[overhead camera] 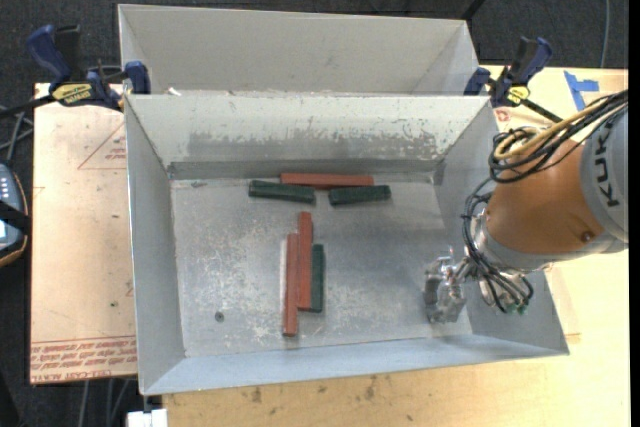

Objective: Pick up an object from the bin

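The bin (225, 255) holds two small groups of sticks, and the rest of its floor is bare. The middle group runs front to back: a long red stick (290, 295), a shorter red stick (304, 240) touching it, and a green stick (316, 277) against their right side. The back group lies crosswise near the far wall: a red bar (327, 180), a dark green bar (281, 192) and a green bar (360, 197).

I judge the green stick the best target, since its right side is free. I should turn my wrist to close across its narrow width and come straight down, so I don't nudge its neighbours.

My gripper (443, 293) hangs low by the bin's near right corner, well apart from every stick. I see nothing held in it. How far open it is I cannot tell.
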Tool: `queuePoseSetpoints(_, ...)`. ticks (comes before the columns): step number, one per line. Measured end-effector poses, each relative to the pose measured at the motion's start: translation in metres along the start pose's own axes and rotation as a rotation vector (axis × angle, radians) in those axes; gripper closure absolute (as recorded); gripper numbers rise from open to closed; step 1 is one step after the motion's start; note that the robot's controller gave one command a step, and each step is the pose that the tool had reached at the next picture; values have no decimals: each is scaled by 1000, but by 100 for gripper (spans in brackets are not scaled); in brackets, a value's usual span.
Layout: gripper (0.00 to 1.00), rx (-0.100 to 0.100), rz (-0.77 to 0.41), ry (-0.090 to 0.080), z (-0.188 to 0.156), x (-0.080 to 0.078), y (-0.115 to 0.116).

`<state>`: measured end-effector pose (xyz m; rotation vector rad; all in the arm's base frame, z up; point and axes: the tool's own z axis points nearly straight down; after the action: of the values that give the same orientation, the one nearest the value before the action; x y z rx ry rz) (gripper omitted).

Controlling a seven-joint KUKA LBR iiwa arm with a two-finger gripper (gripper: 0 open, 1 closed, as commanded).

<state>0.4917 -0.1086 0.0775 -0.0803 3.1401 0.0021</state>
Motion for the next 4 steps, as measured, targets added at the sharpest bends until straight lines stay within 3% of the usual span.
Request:
queuePoseSetpoints(1,100,0,0,0,0,0,0)
queuePoseSetpoints(2,0,1,66,-2,6,-3,-40)
queuePoseSetpoints(3,0,1,65,-2,6,-3,-40)
queuePoseSetpoints(4,0,-2,156,7,-13,-31,-43)
